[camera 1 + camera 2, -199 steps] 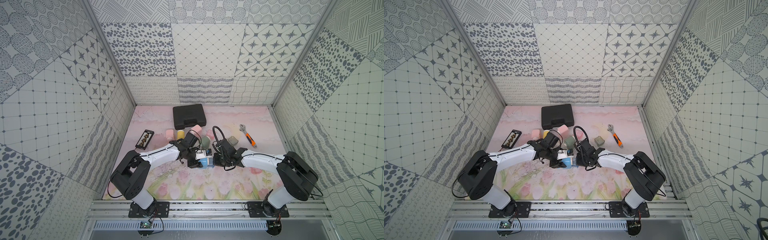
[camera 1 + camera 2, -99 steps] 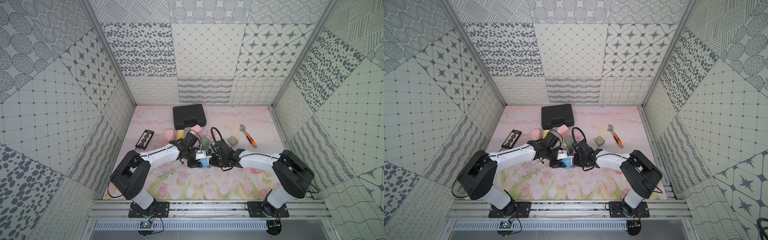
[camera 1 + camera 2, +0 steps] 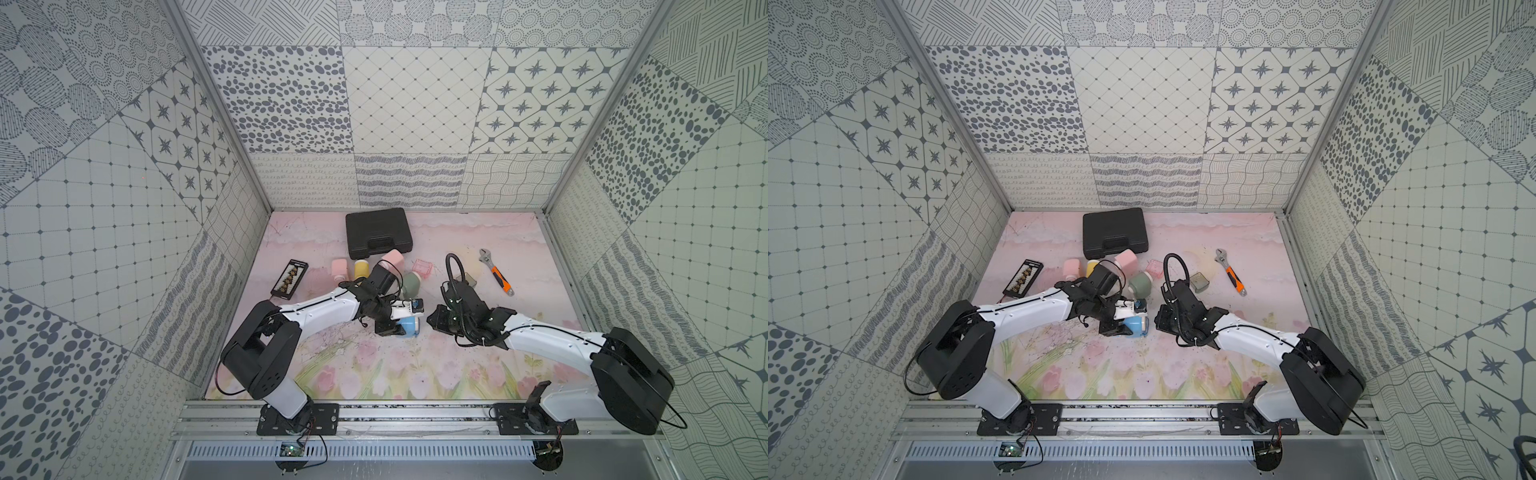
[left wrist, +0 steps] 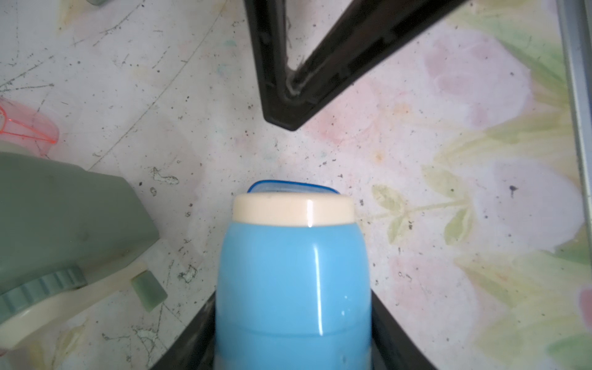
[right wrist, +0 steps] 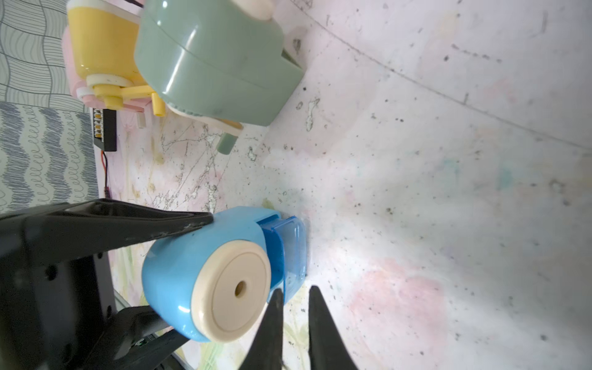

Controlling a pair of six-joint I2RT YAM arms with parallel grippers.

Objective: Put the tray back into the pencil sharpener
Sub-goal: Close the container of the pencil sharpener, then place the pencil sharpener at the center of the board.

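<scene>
My left gripper (image 3: 401, 322) is shut on the blue pencil sharpener (image 3: 409, 329) (image 3: 1137, 325), which lies on its side on the mat. Black fingers press both flanks of its body (image 4: 293, 272). The clear blue tray (image 5: 293, 246) sits in the sharpener's slot, its outer end sticking out a little past the cream face (image 5: 235, 288). In the left wrist view only the tray's rim (image 4: 288, 185) shows. My right gripper (image 5: 296, 291) (image 3: 434, 322) is just beside the tray's end. Its jaws stand a narrow gap apart with nothing between them.
A green sharpener (image 3: 411, 284) lies close behind the blue one. Yellow (image 3: 360, 268) and pink (image 3: 338, 269) sharpeners stand farther back. A pink clear tray (image 3: 422, 267), a grey tray (image 3: 467, 279), a wrench (image 3: 496, 277), a black case (image 3: 378, 232) and an abacus (image 3: 289, 279) lie around.
The right arm leaned in toward the sharpener and has drawn back slightly; its jaws have parted a little. The left arm and the sharpener have not moved.
</scene>
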